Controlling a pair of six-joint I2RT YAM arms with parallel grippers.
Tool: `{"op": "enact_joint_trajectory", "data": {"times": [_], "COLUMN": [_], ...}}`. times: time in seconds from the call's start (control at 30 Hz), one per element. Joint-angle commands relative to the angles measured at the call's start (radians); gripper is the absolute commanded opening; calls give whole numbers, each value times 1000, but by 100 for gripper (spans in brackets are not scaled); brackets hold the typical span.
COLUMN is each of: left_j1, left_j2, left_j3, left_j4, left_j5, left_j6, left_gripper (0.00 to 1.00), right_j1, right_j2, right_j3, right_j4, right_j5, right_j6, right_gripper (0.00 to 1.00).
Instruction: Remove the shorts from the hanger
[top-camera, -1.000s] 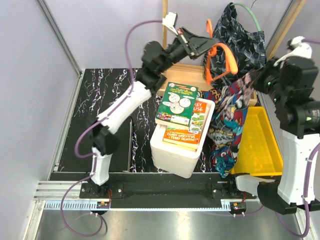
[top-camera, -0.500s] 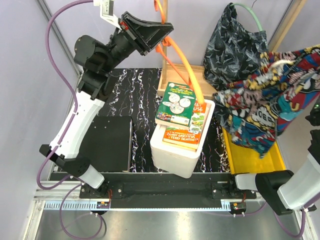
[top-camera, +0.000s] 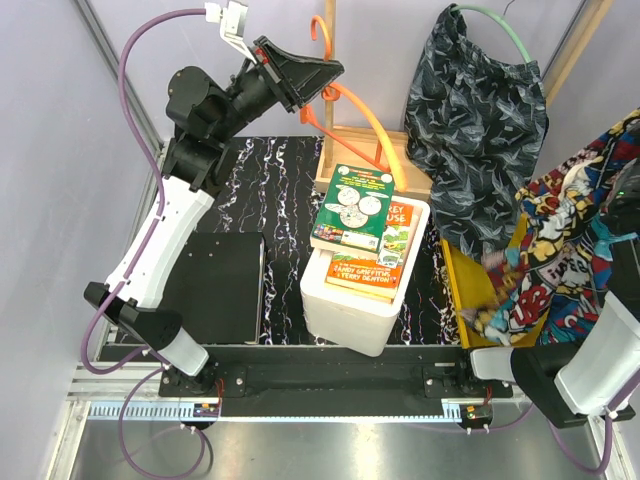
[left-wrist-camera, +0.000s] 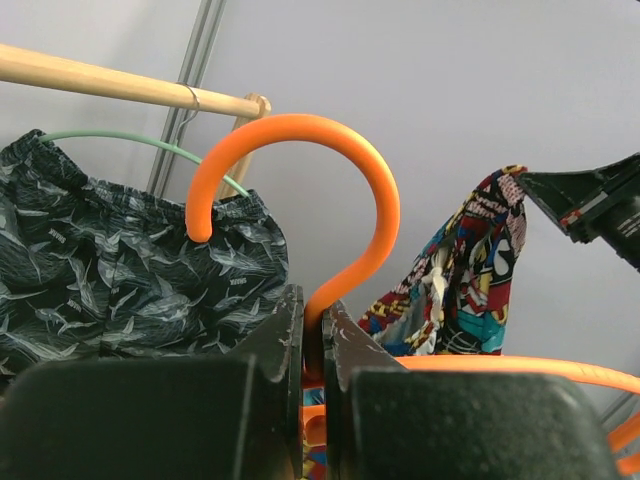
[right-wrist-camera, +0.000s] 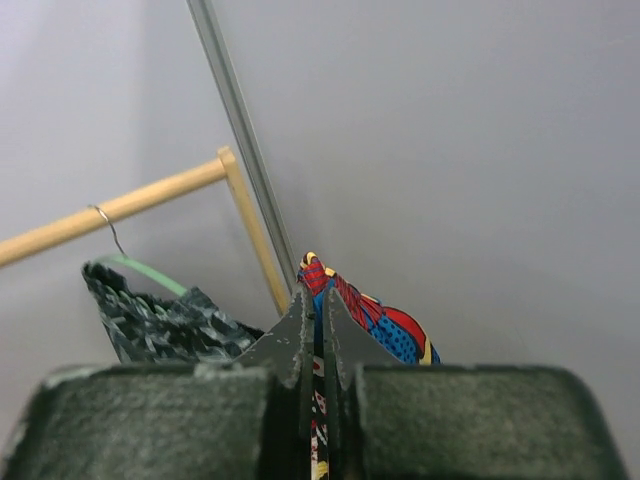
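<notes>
A black marbled counter (top-camera: 230, 165) is enclosed by pale lilac walls, and a white foam box (top-camera: 345, 315) topped with books (top-camera: 355, 210) is set at its middle. The jaws of the left arm (top-camera: 185, 215) are clamped on the neck of a bare orange hanger (left-wrist-camera: 335, 190), which is held high. The jaws of the right arm (top-camera: 610, 350) are pinched together on the comic-print shorts (top-camera: 565, 255), which hang in the air above a yellow tray (top-camera: 453, 285), well apart from that hanger. The dark leafy shorts (top-camera: 480, 120) are hung on a green hanger (left-wrist-camera: 110, 135) from the wooden rail (left-wrist-camera: 100, 80).
</notes>
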Motion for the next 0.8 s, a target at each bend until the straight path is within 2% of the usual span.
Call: {"op": "enact_joint_trajectory", "data": {"times": [0.0, 0.17, 0.37, 0.63, 0.77], "left_j1": [16, 20, 19, 20, 19], "left_j2": [-27, -24, -45, -76, -79], "left_j3": [3, -2, -17, -75, -86], "left_j4": [69, 82, 70, 73, 82], "left_j5": [25, 29, 29, 23, 21], "left_j6": [-9, -21, -12, -12, -19], "left_gripper": [0, 0, 0, 0, 0], "right_j1": [4, 3, -2, -31, -39], "right_j2": [-36, -106, -89, -127, -216], "right_j3": [-117, -430, -574, -693, -866], "right_j4": [63, 162, 230, 193, 75], "right_j5": [-3, 9, -19, -31, -29], "right_j6": [27, 26, 124, 287, 428], "right_gripper": [0, 0, 0, 0, 0]}}
